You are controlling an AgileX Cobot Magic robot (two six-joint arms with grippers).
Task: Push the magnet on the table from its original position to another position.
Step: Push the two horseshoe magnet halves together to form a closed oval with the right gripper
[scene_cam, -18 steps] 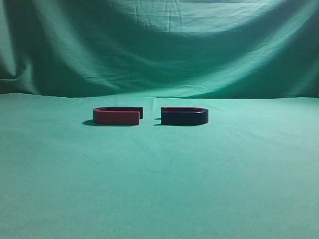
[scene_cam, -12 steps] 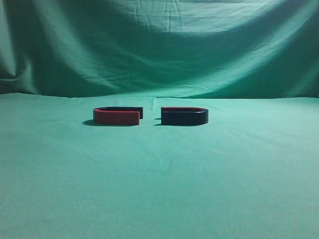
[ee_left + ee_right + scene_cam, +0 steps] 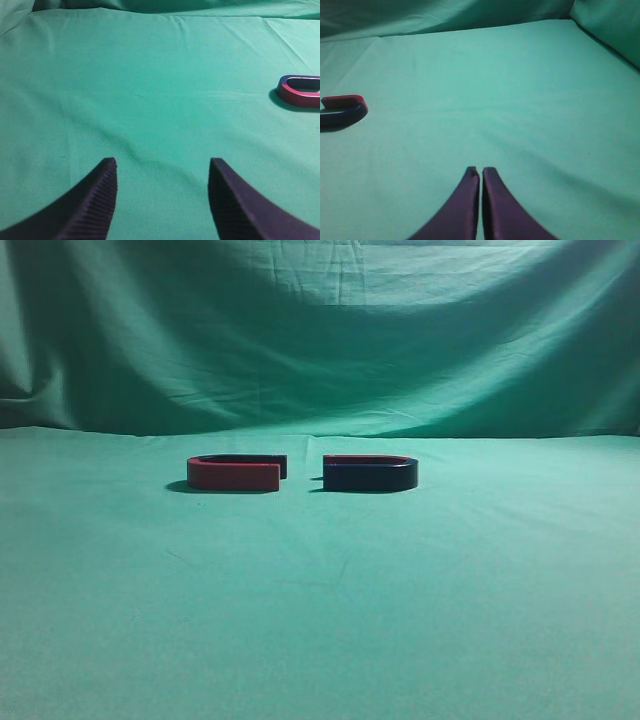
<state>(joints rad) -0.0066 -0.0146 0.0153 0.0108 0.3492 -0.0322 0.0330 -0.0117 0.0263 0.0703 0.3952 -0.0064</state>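
green cloth table [image 3: 320,620] w/ green drape [image 3: 320,330] behind. two horseshoe magnets mid-frame in ext view, open ends facing across a small gap: red magnet [image 3: 234,473] left, dark magnet [image 3: 369,472] right. neither touched, so push not yet begun imo. left gripper [image 3: 162,167] spread wide, right gripper [image 3: 480,172] fingers pressed together, both well apart from magnets. next: bring one in at a magnet's side. path unobstructed; nearby 2nd magnet may pull or repel.

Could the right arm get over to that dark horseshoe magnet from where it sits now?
Probably yes. In the right wrist view the right gripper, fingers together, has only bare green cloth between it and the dark magnet, which lies ahead and to the left.
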